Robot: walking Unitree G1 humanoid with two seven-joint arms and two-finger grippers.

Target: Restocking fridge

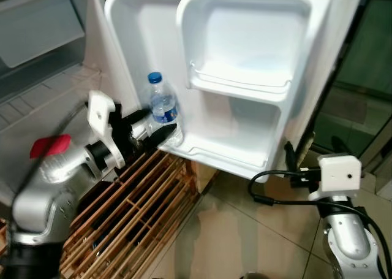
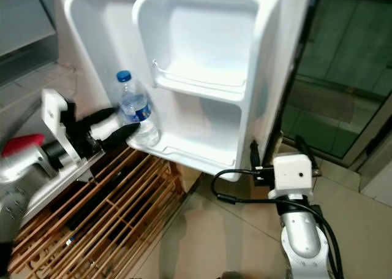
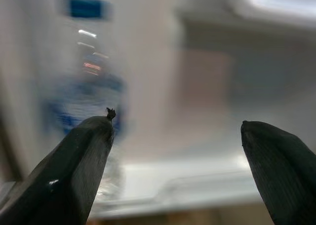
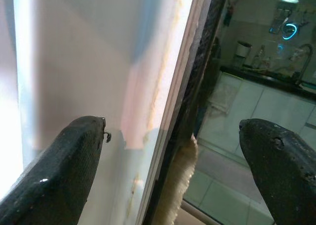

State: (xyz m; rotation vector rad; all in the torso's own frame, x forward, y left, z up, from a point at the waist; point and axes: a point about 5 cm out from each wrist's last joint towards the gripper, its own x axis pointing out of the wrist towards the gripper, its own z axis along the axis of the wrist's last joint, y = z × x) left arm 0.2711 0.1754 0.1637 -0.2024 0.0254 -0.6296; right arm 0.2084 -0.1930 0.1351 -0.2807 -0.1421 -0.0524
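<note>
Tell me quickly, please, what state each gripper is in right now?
Left gripper: open, fingers close to the water bottle on the door shelf, not clamped.
Right gripper: open, holding nothing, by the door edge.

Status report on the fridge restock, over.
Left gripper open at the bottle, which stands in the door shelf. Right gripper open at the door edge. Nothing blocking.

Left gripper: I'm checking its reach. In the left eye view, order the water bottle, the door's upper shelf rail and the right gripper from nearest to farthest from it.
From the left gripper, fingers open:
1. Water bottle, standing at the left end of the door's bottom shelf, right at the fingertips.
2. Upper shelf rail, higher on the fridge door, further to the robot's right.
3. Right gripper, past the door's far edge, low.
</note>
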